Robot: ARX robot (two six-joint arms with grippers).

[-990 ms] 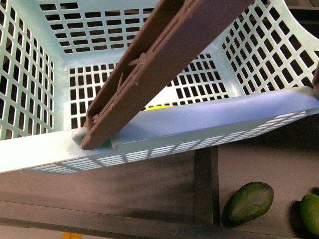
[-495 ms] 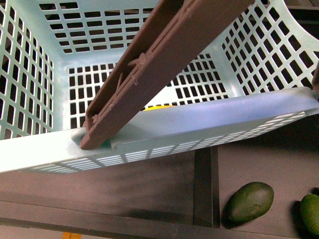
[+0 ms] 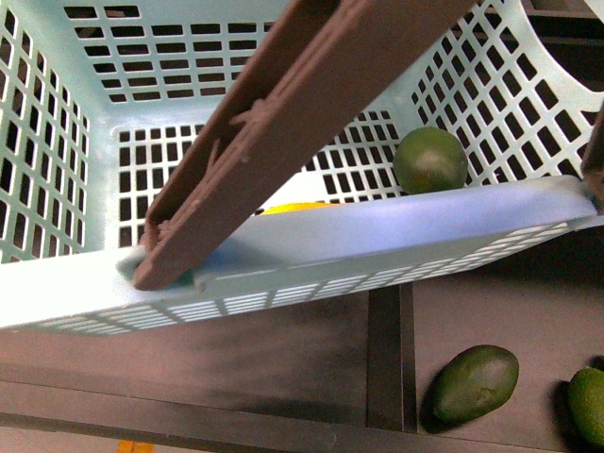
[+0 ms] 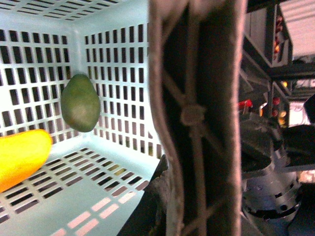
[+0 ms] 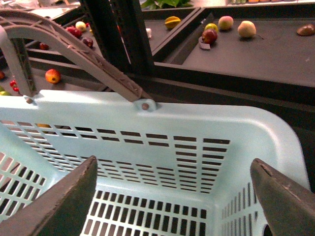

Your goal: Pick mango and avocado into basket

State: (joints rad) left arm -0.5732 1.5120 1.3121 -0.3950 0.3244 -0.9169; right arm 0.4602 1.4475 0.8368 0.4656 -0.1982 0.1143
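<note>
Since half a second ago, the avocado (image 3: pixel 430 159) has appeared inside the basket (image 3: pixel 57 283), at the right centre of the front view against the slotted right-hand wall, just above the near rim; the basket has shifted slightly. A sliver of the mango (image 3: pixel 294 207) shows on the basket floor behind the near rim, at centre frame. In the left wrist view the avocado (image 4: pixel 79 103) sits at left centre before the lattice wall, with the mango (image 4: pixel 22 156) below it at the left edge. One brown handle (image 3: pixel 283 132) crosses the front view diagonally.

The right end effector (image 5: pixel 172 196) is spread wide and empty over the basket. The left end effector's state cannot be told.

Two other green fruits (image 3: pixel 475 382) lie on the dark shelf (image 3: pixel 236 359) at lower right.
</note>
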